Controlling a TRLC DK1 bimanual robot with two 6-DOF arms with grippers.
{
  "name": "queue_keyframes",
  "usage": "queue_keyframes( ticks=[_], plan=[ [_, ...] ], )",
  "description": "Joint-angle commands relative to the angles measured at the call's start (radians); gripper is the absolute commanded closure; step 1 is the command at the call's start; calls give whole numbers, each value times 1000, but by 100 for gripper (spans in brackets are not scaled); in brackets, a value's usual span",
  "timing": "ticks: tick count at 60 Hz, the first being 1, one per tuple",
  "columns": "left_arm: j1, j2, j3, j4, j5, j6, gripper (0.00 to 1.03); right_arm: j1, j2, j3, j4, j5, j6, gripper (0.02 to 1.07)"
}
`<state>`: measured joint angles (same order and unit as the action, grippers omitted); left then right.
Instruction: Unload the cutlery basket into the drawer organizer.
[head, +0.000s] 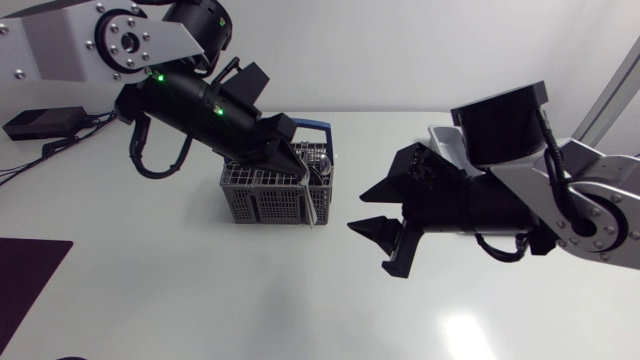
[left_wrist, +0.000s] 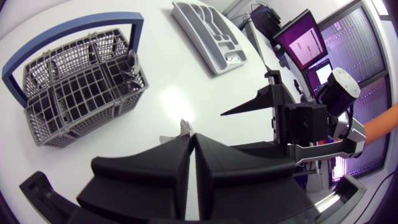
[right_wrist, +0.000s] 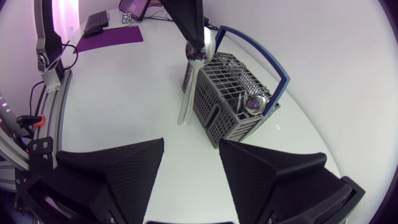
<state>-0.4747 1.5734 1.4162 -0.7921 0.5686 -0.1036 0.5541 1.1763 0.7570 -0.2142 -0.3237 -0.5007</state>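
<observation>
Lab: L arm (head: 190, 100), R arm (head: 480, 208), tbl (head: 200, 295).

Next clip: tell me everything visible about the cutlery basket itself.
The cutlery basket is a grey, plastic-looking grid box split into several compartments, with a blue handle arching over it. It stands upright on the white table. Some cutlery sits in one end. The left gripper hangs above it, jaws shut on a spoon whose handle hangs beside an outer corner; whether that touches the basket cannot be told.
</observation>
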Motion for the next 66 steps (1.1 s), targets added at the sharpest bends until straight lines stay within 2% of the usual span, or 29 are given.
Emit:
queue_keyframes(
  ticks=[1, 24, 40, 56, 66],
  plan=[
    [-24, -15, -20, 4, 16, 8, 99, -6, 0, -27, -11, -23, 11, 40],
    [-70, 20, -3, 10, 70, -18, 99, -17, 63, 7, 10, -137, 40, 40],
    [-82, 23, 7, 10, 94, -33, 99, -17, 100, 51, 30, -178, 67, 40],
    [-96, 17, 6, 10, 100, -39, 99, -5, 154, 110, 29, -179, 93, 40],
    [-91, 11, 7, 10, 102, -39, 99, -6, 163, 117, 26, -195, 96, 48]
  ],
)
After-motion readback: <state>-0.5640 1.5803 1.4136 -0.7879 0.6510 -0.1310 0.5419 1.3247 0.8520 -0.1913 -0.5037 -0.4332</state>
